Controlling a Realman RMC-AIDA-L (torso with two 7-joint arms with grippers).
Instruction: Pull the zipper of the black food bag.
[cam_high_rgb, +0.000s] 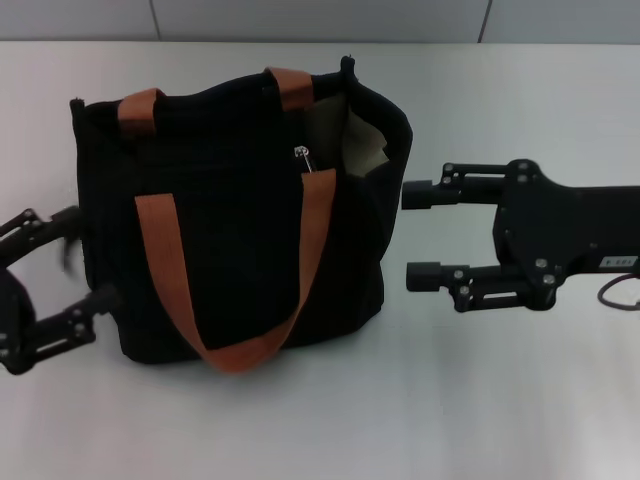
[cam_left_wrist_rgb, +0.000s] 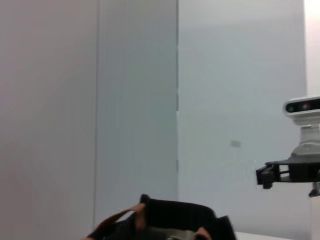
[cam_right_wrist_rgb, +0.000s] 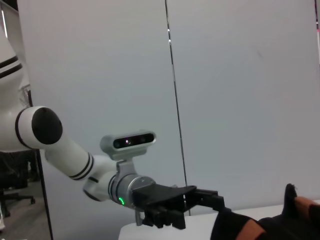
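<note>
The black food bag (cam_high_rgb: 230, 230) stands upright on the table, its top partly open on the right, where pale lining (cam_high_rgb: 358, 140) shows. The zipper (cam_high_rgb: 301, 153), a small silver pull tab, sits on the top edge near the middle. One orange-brown handle (cam_high_rgb: 235, 290) hangs down the front. My left gripper (cam_high_rgb: 88, 262) is open at the bag's left side, its fingertips at the fabric. Just right of the bag, my right gripper (cam_high_rgb: 412, 235) is open and holds nothing. The left wrist view catches the bag's top (cam_left_wrist_rgb: 175, 220); the bag's corner (cam_right_wrist_rgb: 270, 227) shows in the right wrist view.
The white table (cam_high_rgb: 500, 400) stretches around the bag, with a pale wall behind it. In the left wrist view the right arm's gripper (cam_left_wrist_rgb: 280, 172) shows far off. The right wrist view shows the left arm's gripper (cam_right_wrist_rgb: 175, 205) beside the bag.
</note>
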